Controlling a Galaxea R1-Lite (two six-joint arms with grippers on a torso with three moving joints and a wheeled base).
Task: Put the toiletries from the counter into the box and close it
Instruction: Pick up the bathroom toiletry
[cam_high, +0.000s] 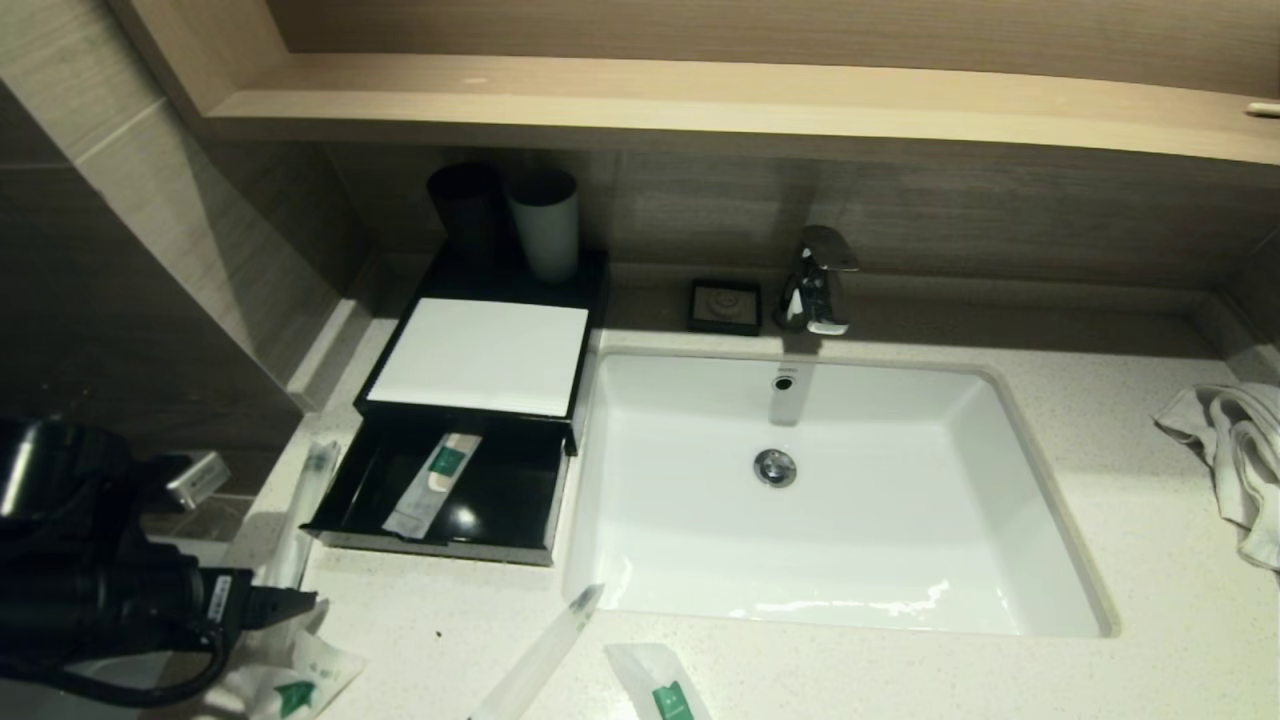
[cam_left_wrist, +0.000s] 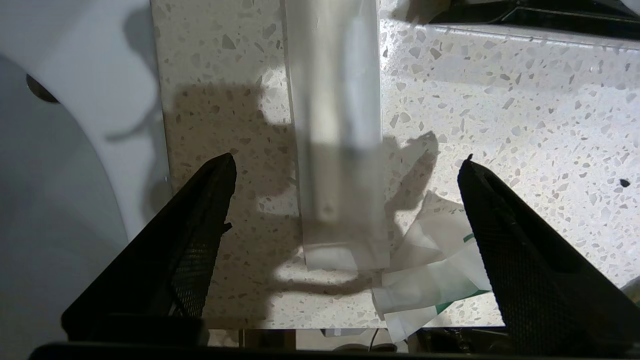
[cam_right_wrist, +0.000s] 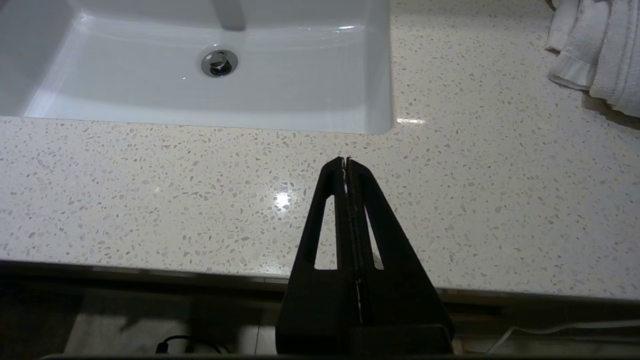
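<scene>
Clear-wrapped long stick (cam_left_wrist: 337, 135) lies on the speckled bench left of the open black box drawer (cam_high: 440, 490); left gripper (cam_left_wrist: 345, 165) hovers, jaws wide, needing to descend and close. Right gripper (cam_right_wrist: 346, 161) parked, jaws closed.

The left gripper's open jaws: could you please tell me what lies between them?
In the left wrist view, a long clear-wrapped stick on the counter lies between the left gripper's jaws.
</scene>
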